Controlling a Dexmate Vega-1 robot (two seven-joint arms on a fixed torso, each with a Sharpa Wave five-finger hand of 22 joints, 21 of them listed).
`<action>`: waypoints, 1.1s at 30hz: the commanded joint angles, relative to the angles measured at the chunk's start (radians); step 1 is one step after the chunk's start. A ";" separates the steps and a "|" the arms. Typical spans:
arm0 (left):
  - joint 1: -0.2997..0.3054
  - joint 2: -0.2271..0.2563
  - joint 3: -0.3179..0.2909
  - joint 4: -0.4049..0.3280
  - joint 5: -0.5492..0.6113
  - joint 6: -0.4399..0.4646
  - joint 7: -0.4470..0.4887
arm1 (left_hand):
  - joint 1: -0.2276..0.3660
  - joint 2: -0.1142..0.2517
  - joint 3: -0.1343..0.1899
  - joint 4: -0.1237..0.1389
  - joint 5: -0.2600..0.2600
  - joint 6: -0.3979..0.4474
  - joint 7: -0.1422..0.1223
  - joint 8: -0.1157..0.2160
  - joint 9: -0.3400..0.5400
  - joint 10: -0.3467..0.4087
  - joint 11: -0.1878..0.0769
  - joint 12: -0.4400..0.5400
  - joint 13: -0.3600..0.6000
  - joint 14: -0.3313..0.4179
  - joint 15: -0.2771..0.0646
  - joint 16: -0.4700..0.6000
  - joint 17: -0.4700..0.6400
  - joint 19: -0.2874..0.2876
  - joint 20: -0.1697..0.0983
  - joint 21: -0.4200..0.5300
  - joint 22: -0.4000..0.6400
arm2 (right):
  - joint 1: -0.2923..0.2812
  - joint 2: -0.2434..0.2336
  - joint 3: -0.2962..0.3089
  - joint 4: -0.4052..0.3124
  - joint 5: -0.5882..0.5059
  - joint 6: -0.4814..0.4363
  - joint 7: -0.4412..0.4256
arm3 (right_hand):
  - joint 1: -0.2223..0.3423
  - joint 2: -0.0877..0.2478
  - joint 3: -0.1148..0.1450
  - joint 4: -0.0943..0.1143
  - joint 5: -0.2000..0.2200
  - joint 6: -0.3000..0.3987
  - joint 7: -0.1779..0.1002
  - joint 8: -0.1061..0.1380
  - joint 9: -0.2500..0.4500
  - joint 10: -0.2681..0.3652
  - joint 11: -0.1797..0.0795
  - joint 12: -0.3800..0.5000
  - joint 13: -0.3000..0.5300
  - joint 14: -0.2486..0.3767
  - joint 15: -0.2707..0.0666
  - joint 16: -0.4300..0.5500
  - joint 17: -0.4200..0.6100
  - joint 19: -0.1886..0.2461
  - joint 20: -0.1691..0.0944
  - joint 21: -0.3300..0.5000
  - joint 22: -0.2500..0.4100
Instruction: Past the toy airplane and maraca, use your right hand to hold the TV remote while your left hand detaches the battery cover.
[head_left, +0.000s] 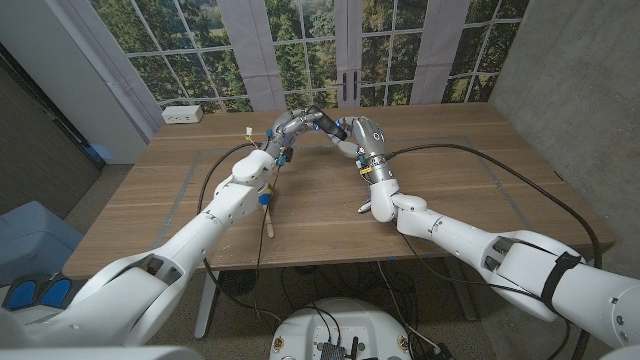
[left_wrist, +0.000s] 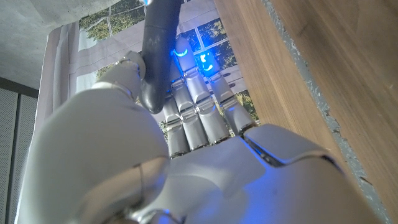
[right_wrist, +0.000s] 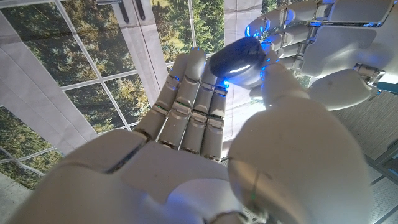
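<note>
Wooden table (head_left: 330, 215), windows behind. Right hand (head_left: 352, 133) holds dark slim TV remote (head_left: 318, 116) aloft; left hand (head_left: 283, 130) grips its other end. Hard pull on the cover could twist the remote loose.

White glossy arm shells, silver segmented fingers (left_wrist: 199, 121), blue glowing lights, black cables along forearms.

The head view looks down from above over the table (head_left: 150, 200) toward the windows (head_left: 290, 40). Each wrist view sits close behind its own hand, sharing the remote (right_wrist: 239, 61).
</note>
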 joint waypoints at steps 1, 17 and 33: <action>0.015 -0.047 -0.009 0.031 0.029 -0.095 0.062 | 0.073 0.161 0.004 0.034 -0.002 0.019 0.008 0.064 0.103 0.122 -0.101 0.012 0.151 0.058 -0.093 -0.009 0.003 0.007 -0.002 0.026 0.012 | 0.009 0.007 -0.003 0.031 0.019 0.026 -0.004 | 0.095 0.103 0.082 0.036 0.004 0.101 -0.083 0.006 0.006 0.127 -0.124 -0.006 0.008 0.032 -0.106 -0.003 0.008 -0.005 -0.041 0.007 0.000; 0.020 -0.075 0.001 0.061 0.165 -0.203 0.202 | -0.079 0.194 0.045 0.159 0.013 0.059 0.024 0.098 0.115 0.189 -0.071 0.008 0.168 0.109 -0.088 -0.024 0.012 -0.010 -0.003 0.103 0.039 | 0.011 0.003 -0.005 0.042 0.025 0.032 -0.008 | 0.092 0.102 0.088 0.036 0.004 0.101 -0.085 0.006 0.006 0.130 -0.122 -0.011 0.010 0.034 -0.105 -0.008 0.021 -0.009 -0.041 0.014 -0.001; 0.022 -0.119 -0.030 0.106 0.003 -0.256 0.052 | -0.222 0.175 0.099 0.241 0.026 0.169 0.048 0.182 0.163 0.365 -0.053 -0.007 0.097 0.225 -0.086 0.008 0.042 0.022 -0.030 0.193 0.043 | 0.007 -0.003 -0.002 0.036 0.027 0.039 -0.018 | 0.088 0.099 0.096 0.035 0.004 0.099 -0.085 0.004 0.006 0.135 -0.121 -0.018 0.011 0.037 -0.106 -0.016 0.037 -0.013 -0.042 0.024 -0.002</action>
